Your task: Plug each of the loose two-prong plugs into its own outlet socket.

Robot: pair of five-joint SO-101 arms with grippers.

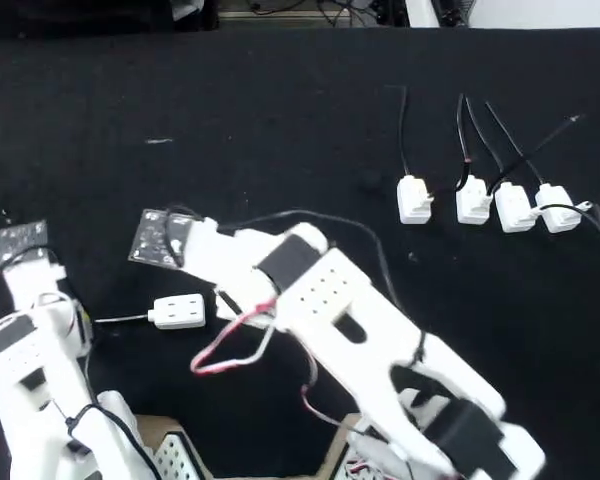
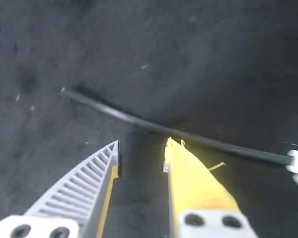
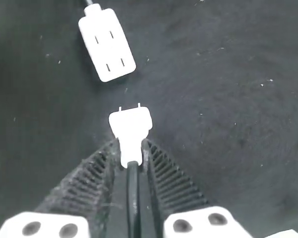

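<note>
**Plug [image 3: 131,126] almost at the outlet [image 3: 107,43]**

On the black tabletop [image 1: 280,100], the left gripper [image 2: 141,148] is part open over a cord [image 2: 139,120], holding nothing. The right gripper [image 3: 131,145] squeezes the white plug. Its two prongs [image 3: 138,105] point at the outlet, near but not touching. Next job, I think: line the prongs up with two slots [image 3: 111,35] and push straight.

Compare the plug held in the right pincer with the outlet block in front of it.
The plug is clamped in the right pincer; the outlet block lies free on the black table. The plug ends in two bare prongs; the outlet block shows two pairs of slots. The plug trails a black cord; the outlet block's is black too. Both are white plastic, with a gap between them.
</note>
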